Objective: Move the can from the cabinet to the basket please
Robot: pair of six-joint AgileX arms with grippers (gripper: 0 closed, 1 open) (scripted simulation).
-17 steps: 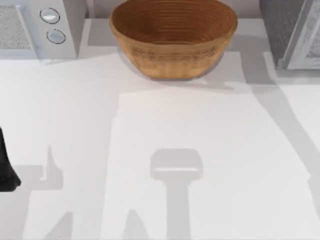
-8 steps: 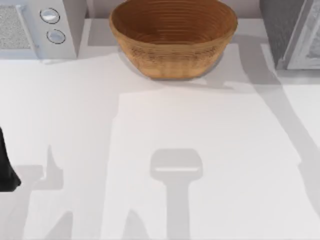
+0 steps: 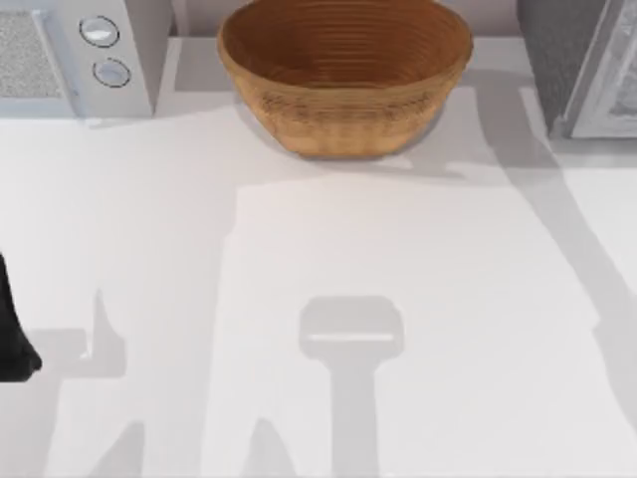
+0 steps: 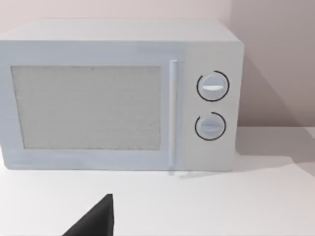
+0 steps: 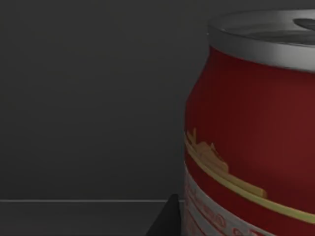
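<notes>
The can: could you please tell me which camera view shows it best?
The right wrist view shows the can best: close up, with red sides, a gold stripe and a silver top, standing in a dark interior. The top view has the basket and the cabinet but gives no look at the can. The left wrist view faces the microwave.

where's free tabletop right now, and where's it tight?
Widest bare stretch: the white table in front of the basket, running across the top view's middle and right. Bare table also lies in front of the microwave. Crowded: the back row, microwave left, basket centre, cabinet right. Left arm sits at the left edge. Right wrist view: the can fills close range.
</notes>
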